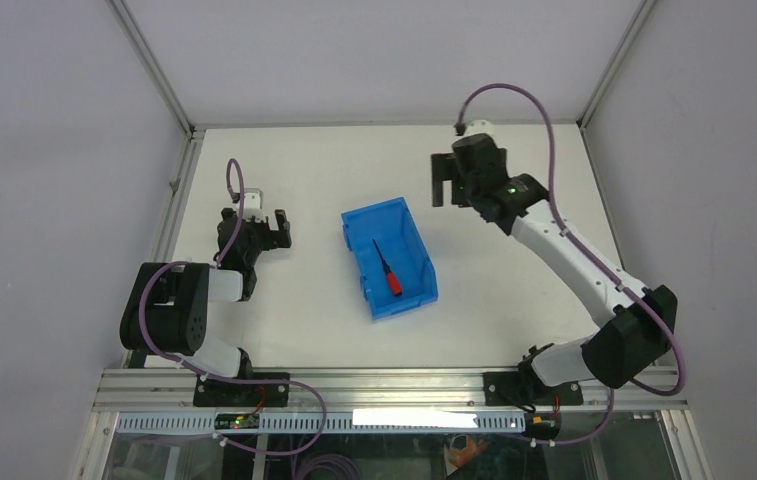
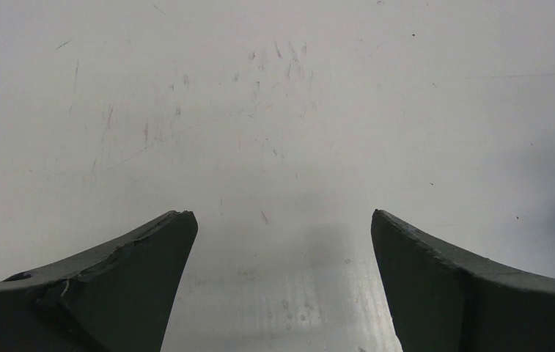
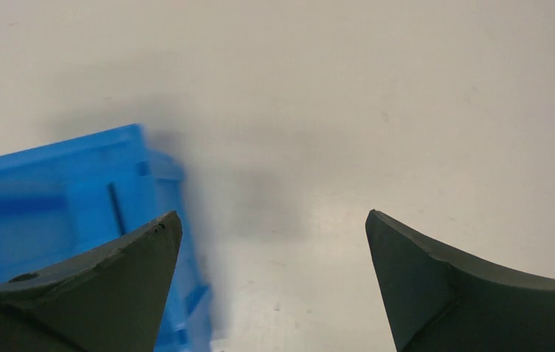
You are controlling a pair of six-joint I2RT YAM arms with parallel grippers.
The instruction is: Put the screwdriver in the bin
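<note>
- My left gripper [image 1: 274, 230] sat way off on the left of the table [image 1: 284, 330], well apart from everything. Its jaws were spread wide, with only bare scuffed tabletop between them in the wrist view. I figured the best plan for that arm was to leave it parked.
- Mid-table, the bin [image 1: 359, 268] had the screwdriver [image 1: 385, 265] lying flat on its floor. The red handle pointed toward the near end and the shaft toward the far end. By my read the drop was done, and all that was left was getting clear.
- My right gripper [image 1: 441, 182] hung near the bin's far right corner, jaws wide open and empty. That wrist view was blurry, with the bin at the left edge and a thin dark line inside that was probably the shaft.
- To do the exit well, I reckoned I should rise first, then pull off to the right, never sweeping low across the rim. A light plastic bin like that would likely skid or tip if a finger clipped it.
</note>
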